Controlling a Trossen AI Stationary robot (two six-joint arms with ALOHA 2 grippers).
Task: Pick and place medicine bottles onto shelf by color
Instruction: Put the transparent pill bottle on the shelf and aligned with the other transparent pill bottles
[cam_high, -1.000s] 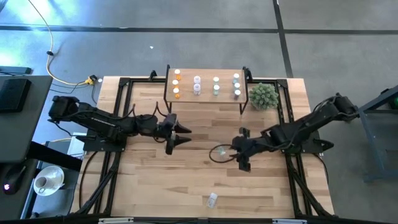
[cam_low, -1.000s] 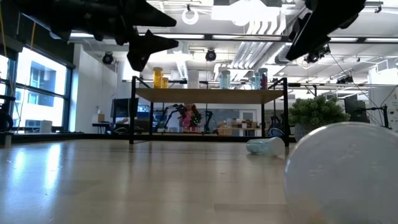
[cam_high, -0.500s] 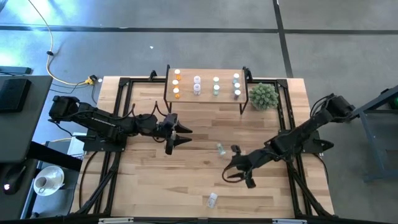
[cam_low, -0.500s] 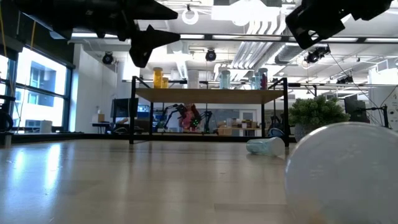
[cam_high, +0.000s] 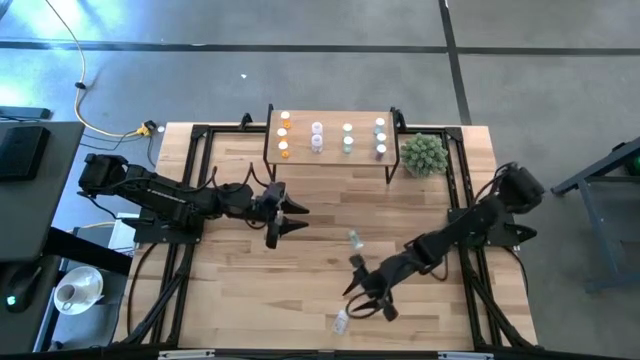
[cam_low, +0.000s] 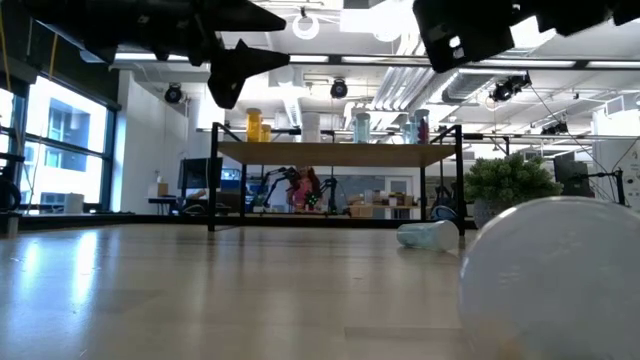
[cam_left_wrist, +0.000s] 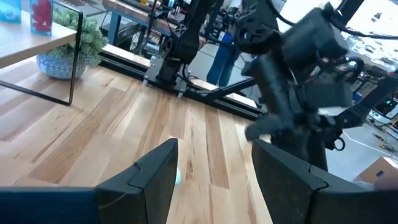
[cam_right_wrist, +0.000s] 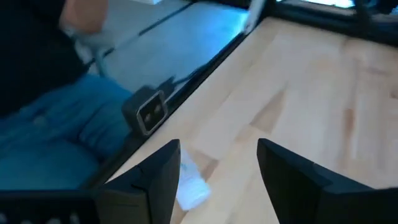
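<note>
The shelf (cam_high: 330, 145) stands at the table's far middle with several medicine bottles (cam_high: 316, 137) upright on it in rows by colour. One pale bottle (cam_high: 353, 238) lies on its side mid-table, also seen in the low view (cam_low: 425, 235). Another pale bottle (cam_high: 341, 321) lies near the front edge; it fills the low view's corner (cam_low: 550, 285). My right gripper (cam_high: 366, 303) hovers open just right of it, and the wrist view shows the bottle (cam_right_wrist: 190, 188) by one finger (cam_right_wrist: 158, 180), untouched. My left gripper (cam_high: 292, 215) waits open, left of centre.
A spiky green plant ball (cam_high: 424, 154) sits right of the shelf. Black frame rails (cam_high: 470, 250) run along both table sides. In the right wrist view a person's blue-clad leg (cam_right_wrist: 68, 137) is beyond the front edge. Bare wood lies between the two arms.
My right gripper has swung from mid-table toward the near edge and leftward, sinking and rolling its wrist, and now stands beside the bottle at the front edge. The mid-table bottle, first seen partly through the cable loop at that gripper in the high view, lies uncovered and still.
</note>
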